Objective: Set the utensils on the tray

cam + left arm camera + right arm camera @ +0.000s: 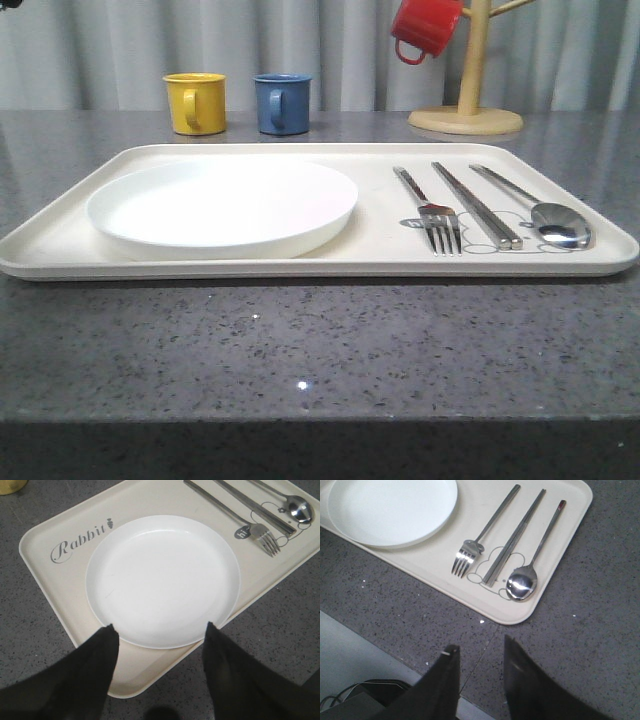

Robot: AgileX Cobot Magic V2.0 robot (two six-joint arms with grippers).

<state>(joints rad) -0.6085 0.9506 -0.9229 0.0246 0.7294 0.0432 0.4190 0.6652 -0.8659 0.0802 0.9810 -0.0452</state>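
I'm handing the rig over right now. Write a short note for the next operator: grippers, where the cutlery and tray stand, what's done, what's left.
Left gripper: open, empty, hanging over the near edge of the tray by the white plate.
Right gripper: open, empty, over the bare counter just off the tray's corner by the cutlery.
Fork, chopsticks and spoon all lie flat on the tray, side by side to the right of the plate, in that order from the plate outward.
Done: all three pieces are on the tray.
Left: nothing to place, as far as I can see; just pull both arms back.

Three utensils (480,208), three mugs (282,103)
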